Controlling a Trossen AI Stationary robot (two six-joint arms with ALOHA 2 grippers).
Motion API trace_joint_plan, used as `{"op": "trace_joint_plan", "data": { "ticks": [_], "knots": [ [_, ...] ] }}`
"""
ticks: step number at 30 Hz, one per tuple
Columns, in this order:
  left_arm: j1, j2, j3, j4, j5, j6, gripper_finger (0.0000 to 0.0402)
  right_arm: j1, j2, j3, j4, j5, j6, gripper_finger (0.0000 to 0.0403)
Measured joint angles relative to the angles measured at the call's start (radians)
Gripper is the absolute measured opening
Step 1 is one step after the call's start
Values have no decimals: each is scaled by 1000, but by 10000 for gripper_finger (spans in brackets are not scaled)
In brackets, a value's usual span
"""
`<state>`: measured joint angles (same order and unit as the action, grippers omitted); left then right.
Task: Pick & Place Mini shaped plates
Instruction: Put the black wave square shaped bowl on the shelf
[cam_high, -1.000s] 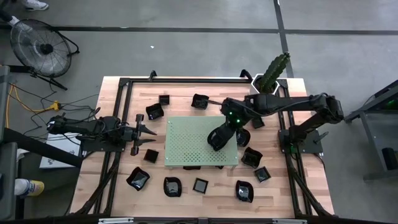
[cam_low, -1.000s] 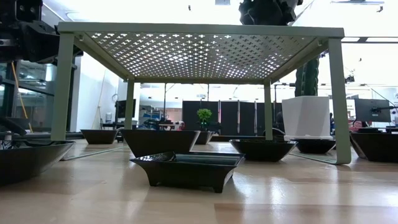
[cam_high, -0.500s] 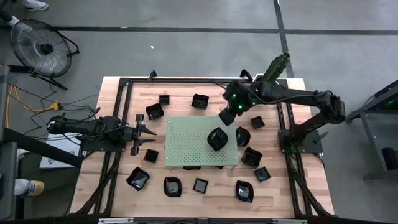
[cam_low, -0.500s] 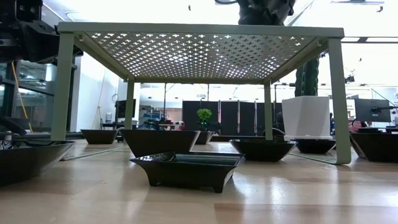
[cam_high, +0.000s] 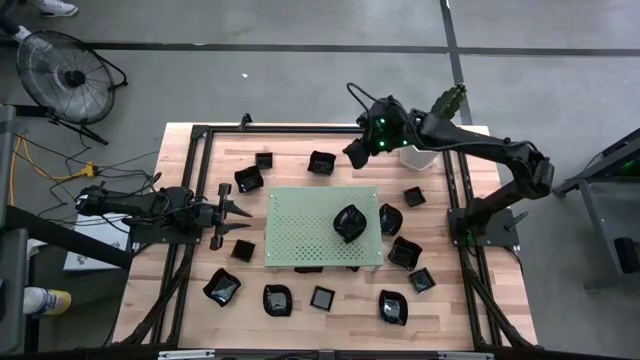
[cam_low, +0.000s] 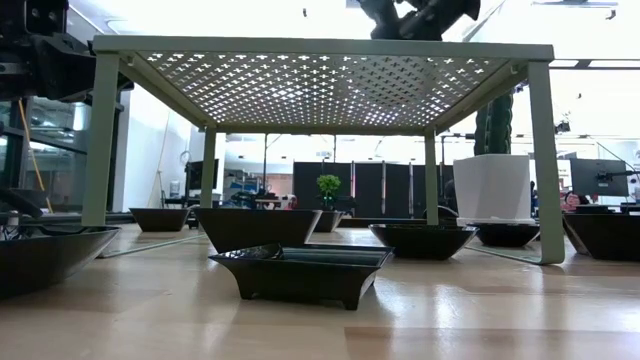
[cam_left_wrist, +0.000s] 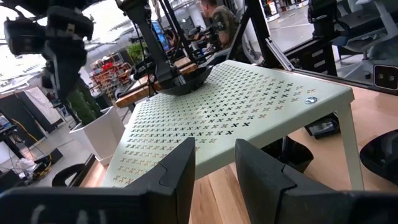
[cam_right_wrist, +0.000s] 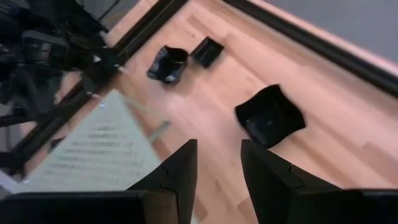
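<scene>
1. Since a second ago the right gripper (cam_high: 352, 153) has left the green perforated metal board (cam_high: 300, 230) and has gone toward the far edge of the table; one small glossy black dish (cam_high: 347, 222) now sits on the board near its right edge
2. Fingers of the right gripper stand a narrow gap apart and hold nothing, as the right wrist view shows
3. Just beside this gripper, on the wooden table (cam_high: 300, 145), lies a black petal-edged dish (cam_high: 321, 162); it is to the left of the fingers, and it is rather round, so no long axis to align with
4. The left gripper (cam_high: 232, 211) waits well apart at the left of the board, fingers also narrowly apart and empty; the right arm is clearly nearer
5. Other black dishes stay around the board
</scene>
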<state>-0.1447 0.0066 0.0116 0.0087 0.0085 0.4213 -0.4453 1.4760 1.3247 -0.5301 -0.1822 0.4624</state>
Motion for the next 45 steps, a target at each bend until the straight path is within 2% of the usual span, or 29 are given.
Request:
{"op": "trace_joint_plan", "data": {
  "ticks": [8,18,27,35,45],
  "knots": [
    [0,0,0,0,0,0,111,-95,61,0,30,-15,-98,119],
    [0,0,0,0,0,0,111,-203,151,18,86,-87,-158,119],
    [0,0,0,0,0,0,111,-229,287,208,85,-84,-257,119],
    [0,0,0,0,0,0,111,-229,455,420,-71,-102,-469,119],
    [0,0,0,0,0,0,111,-229,501,462,-184,-43,-656,119]
  ]
}}
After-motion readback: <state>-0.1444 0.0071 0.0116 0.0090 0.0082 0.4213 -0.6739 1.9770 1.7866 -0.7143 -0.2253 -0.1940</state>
